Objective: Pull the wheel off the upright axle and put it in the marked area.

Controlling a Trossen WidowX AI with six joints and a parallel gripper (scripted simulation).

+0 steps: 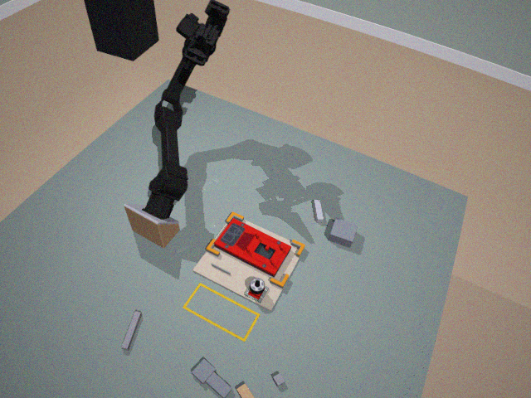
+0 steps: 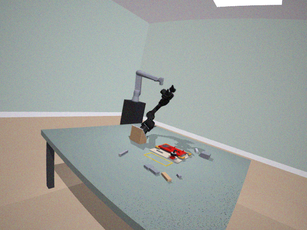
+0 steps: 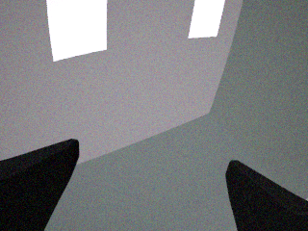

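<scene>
A wheel with a pale, shiny rim and dark centre sits on the upright axle, above a small red base near the corner of a cream board. The axle is mostly hidden by the wheel. The marked area is a yellow outlined rectangle on the table beside the board. My gripper is open and empty, with its fingers wide apart. It is raised high and far from the wheel, pointing up at the wall and ceiling.
A red panel lies on the board between orange corner brackets. A thin grey rod lies beside it. Grey blocks and a tan block lie around. A wooden wedge stands by the arm's base.
</scene>
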